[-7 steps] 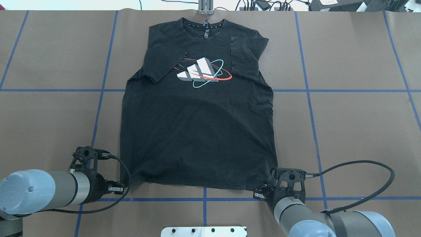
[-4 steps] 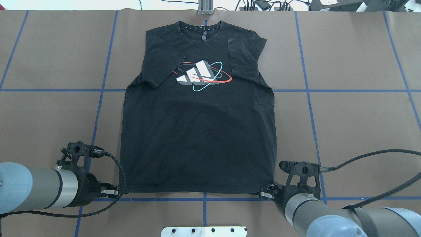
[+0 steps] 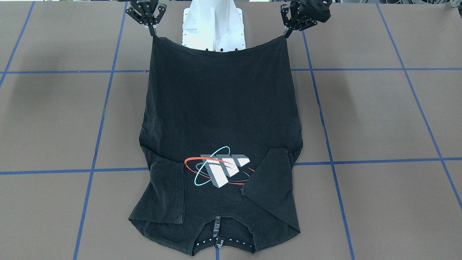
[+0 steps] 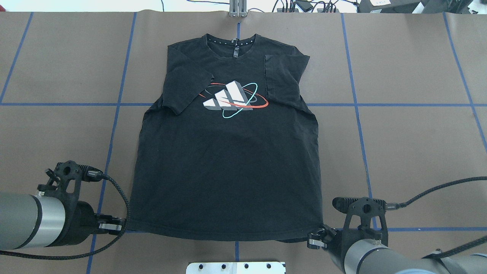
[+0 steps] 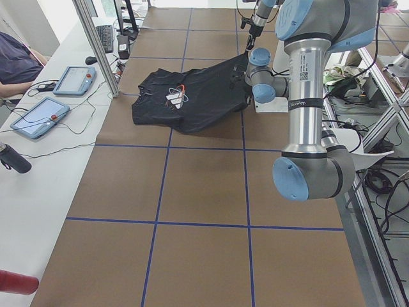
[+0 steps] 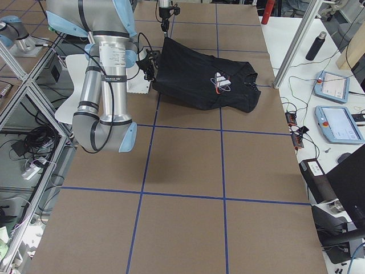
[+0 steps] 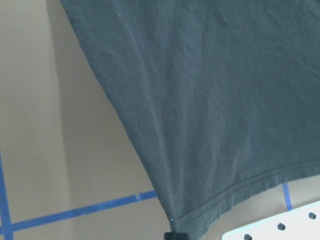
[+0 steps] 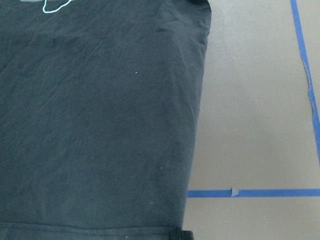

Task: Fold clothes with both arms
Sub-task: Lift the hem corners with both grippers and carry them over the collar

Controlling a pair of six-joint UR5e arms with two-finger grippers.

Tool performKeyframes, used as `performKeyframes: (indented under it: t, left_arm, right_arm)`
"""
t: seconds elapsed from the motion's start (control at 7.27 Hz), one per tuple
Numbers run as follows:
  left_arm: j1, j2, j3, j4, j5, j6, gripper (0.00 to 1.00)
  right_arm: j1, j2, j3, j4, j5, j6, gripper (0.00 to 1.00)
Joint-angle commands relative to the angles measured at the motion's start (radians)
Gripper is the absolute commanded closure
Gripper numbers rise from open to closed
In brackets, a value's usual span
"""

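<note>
The black T-shirt (image 4: 228, 163) lies print up on the brown table, collar at the far side, both sleeves folded in over the chest. Its print (image 4: 232, 98) shows white-grey bars with red and cyan ellipses. My left gripper (image 4: 118, 227) is shut on the hem's left corner. My right gripper (image 4: 315, 240) is shut on the hem's right corner. In the front-facing view the hem hangs raised between the left gripper (image 3: 288, 30) and the right gripper (image 3: 153, 31), and the T-shirt (image 3: 220, 108) slopes down to the table. The wrist views show the cloth (image 7: 225, 100) (image 8: 100, 125) close up.
The white pedestal base (image 3: 213, 25) stands just behind the lifted hem. Blue tape lines (image 4: 114, 114) grid the brown table cover. Tablets (image 5: 73, 80) and a bottle (image 5: 13, 158) sit on the side bench beyond the collar end.
Both grippers have drawn back toward the robot's base with the hem corners. The hem has risen and the whole shirt has slid a little toward the robot.
</note>
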Motion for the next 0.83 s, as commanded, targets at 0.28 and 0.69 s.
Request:
performKeyframes:
  t: [0.28, 0.69]
  left_arm:
    - [-0.083, -0.165, 0.062, 0.1, -0.031, 0.037, 1.0]
    - [-0.296, -0.436, 0.271, 0.198, -0.03, 0.201, 1.0]
  right_arm:
    - [0.111, 0.076, 0.046, -0.055, 0.007, -0.018, 1.0]
    - [0.255, 0.146, 0.006, -0.055, 0.006, -0.09, 1.0]
